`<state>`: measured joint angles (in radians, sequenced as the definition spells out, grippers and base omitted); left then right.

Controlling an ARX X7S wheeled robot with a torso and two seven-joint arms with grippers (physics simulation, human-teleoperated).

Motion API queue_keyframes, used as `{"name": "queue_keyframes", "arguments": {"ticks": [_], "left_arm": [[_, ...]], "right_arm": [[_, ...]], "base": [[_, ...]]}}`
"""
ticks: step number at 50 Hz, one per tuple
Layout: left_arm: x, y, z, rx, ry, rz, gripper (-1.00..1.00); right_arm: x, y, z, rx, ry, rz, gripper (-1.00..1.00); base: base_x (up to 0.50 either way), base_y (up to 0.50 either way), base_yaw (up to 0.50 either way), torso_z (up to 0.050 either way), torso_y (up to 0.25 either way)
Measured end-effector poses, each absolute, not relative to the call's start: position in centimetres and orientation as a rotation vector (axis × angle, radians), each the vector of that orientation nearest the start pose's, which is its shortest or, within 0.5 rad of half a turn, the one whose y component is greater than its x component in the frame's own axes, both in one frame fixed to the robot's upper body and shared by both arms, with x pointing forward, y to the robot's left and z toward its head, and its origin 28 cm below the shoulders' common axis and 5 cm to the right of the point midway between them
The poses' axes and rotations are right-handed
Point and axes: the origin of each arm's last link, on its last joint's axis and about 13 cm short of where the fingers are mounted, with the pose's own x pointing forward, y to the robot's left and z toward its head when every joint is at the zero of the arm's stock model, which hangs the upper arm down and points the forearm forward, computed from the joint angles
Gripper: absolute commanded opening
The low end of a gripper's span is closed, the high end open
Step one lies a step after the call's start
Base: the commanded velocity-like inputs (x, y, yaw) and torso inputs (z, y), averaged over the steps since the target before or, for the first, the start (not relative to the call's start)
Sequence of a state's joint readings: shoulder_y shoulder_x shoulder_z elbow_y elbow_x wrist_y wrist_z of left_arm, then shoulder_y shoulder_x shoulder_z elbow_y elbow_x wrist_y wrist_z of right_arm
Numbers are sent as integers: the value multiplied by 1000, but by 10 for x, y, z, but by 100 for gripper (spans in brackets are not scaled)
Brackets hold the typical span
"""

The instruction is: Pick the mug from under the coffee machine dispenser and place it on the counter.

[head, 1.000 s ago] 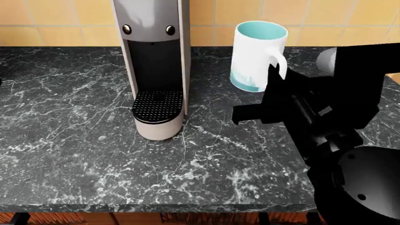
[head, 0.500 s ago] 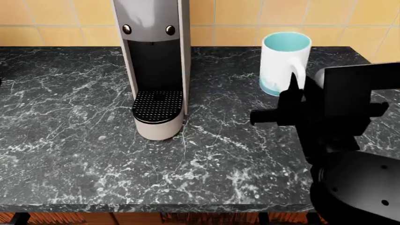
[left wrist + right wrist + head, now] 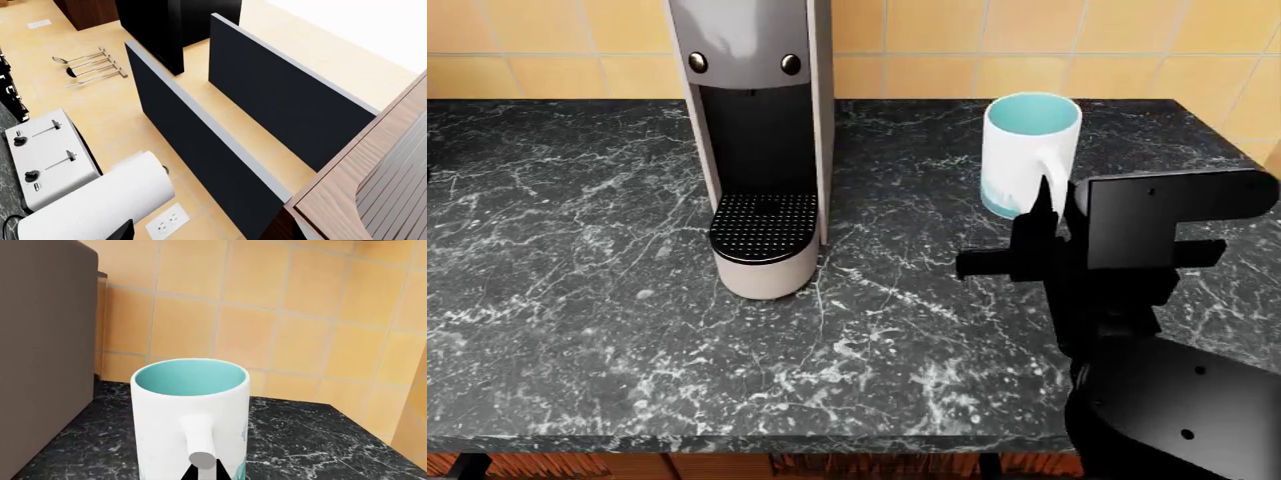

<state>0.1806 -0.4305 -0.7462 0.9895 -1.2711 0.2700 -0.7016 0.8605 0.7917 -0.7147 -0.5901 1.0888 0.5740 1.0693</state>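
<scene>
The white mug (image 3: 1028,150) with its teal inside stands upright to the right of the coffee machine dispenser (image 3: 754,110), over the black marble counter (image 3: 587,300). The drip tray (image 3: 763,225) is bare. My right gripper (image 3: 1048,215) is shut on the mug's handle (image 3: 199,437) from the near side. In the right wrist view the mug (image 3: 167,420) fills the centre and its base is cut off, so I cannot tell whether it touches the counter (image 3: 307,440). My left gripper (image 3: 210,236) is out of the head view; its two black fingertips show wide apart at the bottom edge of the left wrist view.
Yellow wall tiles (image 3: 1068,40) back the counter. The counter's right end lies near the mug (image 3: 1228,130). The left wrist view looks at a toaster (image 3: 47,160), a paper towel roll (image 3: 100,205), a wall socket (image 3: 167,222) and dark panels (image 3: 200,150).
My right gripper has carried the mug to the right, away from the machine, then a little lower and nearer to me.
</scene>
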Motion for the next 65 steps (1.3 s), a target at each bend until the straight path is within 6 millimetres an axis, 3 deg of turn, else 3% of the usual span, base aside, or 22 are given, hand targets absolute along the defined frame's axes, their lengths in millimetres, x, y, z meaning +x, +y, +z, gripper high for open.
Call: {"name": "queue_keyframes", "arguments": {"ticks": [26, 65], "left_arm": [[93, 309, 244, -828, -1009, 433, 100], [94, 309, 244, -829, -1009, 433, 100]], "right_arm": [[240, -100, 188, -82, -154, -99, -100], [248, -99, 171, -177, -106, -123, -100]], "base": [[0, 0, 0, 0, 0], [0, 0, 0, 0, 1]]}}
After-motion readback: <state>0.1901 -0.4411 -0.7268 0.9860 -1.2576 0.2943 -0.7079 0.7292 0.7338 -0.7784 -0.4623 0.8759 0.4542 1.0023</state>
